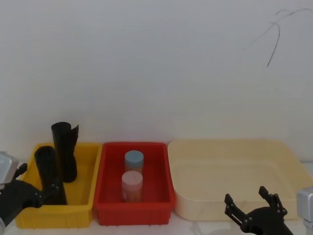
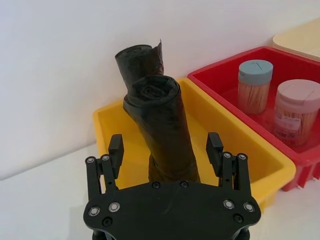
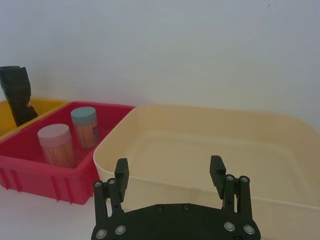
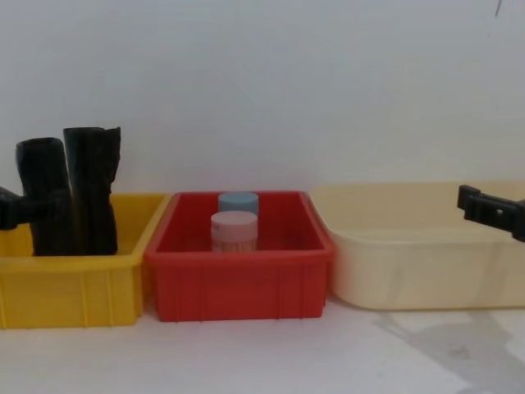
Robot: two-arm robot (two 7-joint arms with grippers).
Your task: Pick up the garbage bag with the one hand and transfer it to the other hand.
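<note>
Progress: early, pickup not yet made. The bag (image 2: 162, 125) stands in the yellow bin (image 1: 90, 166), leaning slightly, base on the bin floor. The left gripper (image 2: 165, 147) is at the bin's near left side with its fingers spread, one on each side of the bag's lower half. The wrist view shows a gap on both sides, so there is no grip. To do, by judgement: close, lift clear of the bin, carry toward the middle, hand over.

The right gripper (image 1: 246, 198) hangs low in front of the cream bin (image 1: 234, 147), fingers apart and empty, well apart from the bag.

Materials:
- Bag: black plastic film rolled into a tall cylinder. The skin is wrinkled and slightly glossy, and the flat top shows spiral layers. It likely gives under squeeze.
- Second roll (image 1: 66, 147): same black film, ragged flared top corner, just behind the bag and possibly touching it.
- Bins: moulded hard plastic, rectangular. The yellow and red (image 1: 166, 176) ones have ribbed outer walls. The cream one is wider, with rounded corners and a smooth wall.
- Red bin holds two clear round jars, one with a blue lid (image 1: 134, 160) and one with a pink lid (image 1: 132, 183). Their contents look like thin sticks.
</note>
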